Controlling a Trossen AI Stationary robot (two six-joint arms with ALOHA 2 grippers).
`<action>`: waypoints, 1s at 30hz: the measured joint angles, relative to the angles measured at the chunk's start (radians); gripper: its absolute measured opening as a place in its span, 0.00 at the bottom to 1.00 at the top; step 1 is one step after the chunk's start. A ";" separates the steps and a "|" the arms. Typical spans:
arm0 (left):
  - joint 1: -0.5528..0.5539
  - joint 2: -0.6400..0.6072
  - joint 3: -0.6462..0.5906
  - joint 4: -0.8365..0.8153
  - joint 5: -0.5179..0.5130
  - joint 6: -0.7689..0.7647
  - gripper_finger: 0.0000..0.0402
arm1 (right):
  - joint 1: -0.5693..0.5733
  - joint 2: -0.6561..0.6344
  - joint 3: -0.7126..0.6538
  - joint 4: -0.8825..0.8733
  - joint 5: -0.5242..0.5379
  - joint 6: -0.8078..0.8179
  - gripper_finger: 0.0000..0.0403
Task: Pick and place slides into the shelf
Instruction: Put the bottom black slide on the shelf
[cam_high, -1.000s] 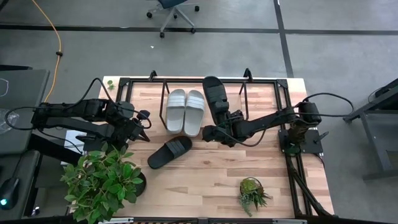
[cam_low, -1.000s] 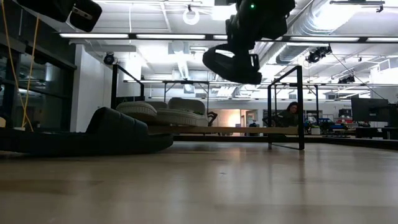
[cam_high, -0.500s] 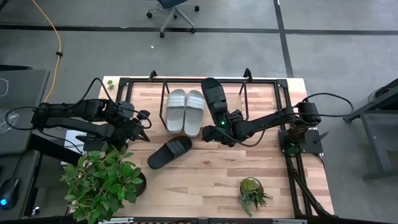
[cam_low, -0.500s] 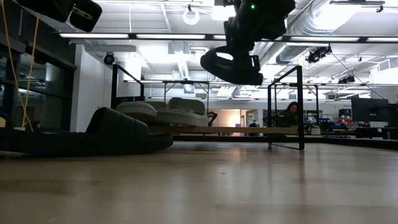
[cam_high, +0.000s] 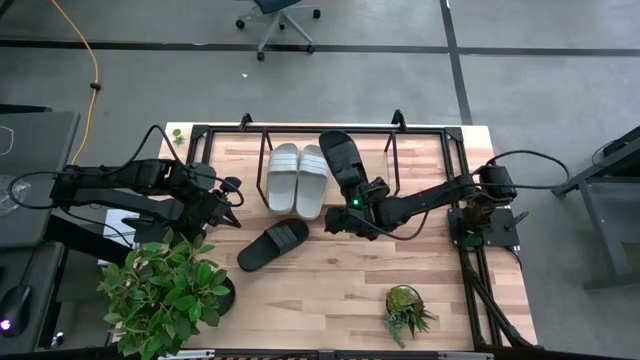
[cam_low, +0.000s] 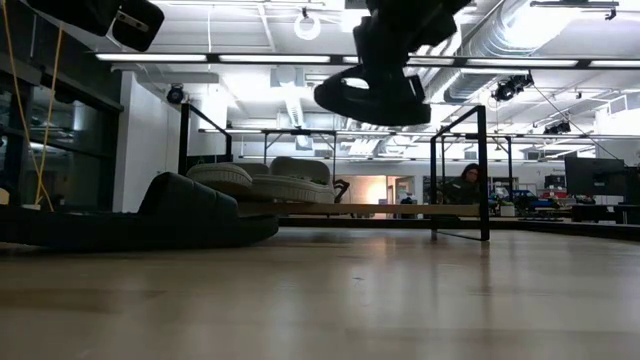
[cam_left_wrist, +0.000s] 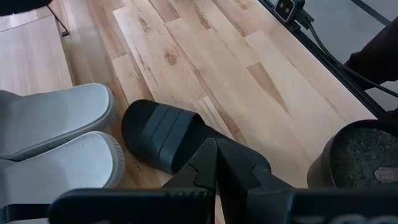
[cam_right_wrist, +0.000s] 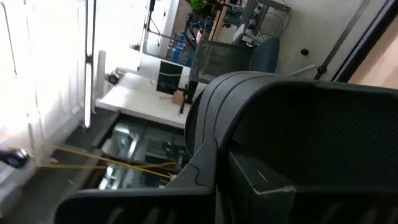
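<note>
Right gripper (cam_high: 352, 197), fingers clamped on a black wide-strap slide (cam_high: 340, 160), hangs above the black-tube shelf (cam_high: 395, 124); lowered crooked, it could bump the light grey pair (cam_high: 298, 178)

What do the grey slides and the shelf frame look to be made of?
The light grey slides look like moulded foam or soft rubber with a matte finish: thick one-piece soles with finely textured edges, as the left wrist view shows; the exact material is open. The shelf frame looks like thin black-painted metal tubing: slim straight bars with clean corner joints. Its base looks like light wood, with visible grain.
</note>
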 joint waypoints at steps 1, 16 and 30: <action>0.000 0.000 0.000 0.000 0.000 0.000 0.00 | 0.000 0.000 0.011 -0.001 -0.006 -0.036 0.00; 0.000 0.000 0.000 0.035 0.041 -0.067 0.00 | 0.050 -0.001 0.194 -0.201 -0.012 -0.262 0.00; 0.000 0.034 0.000 0.581 0.107 -0.382 0.03 | 0.188 -0.003 0.590 -0.513 -0.229 -0.824 0.00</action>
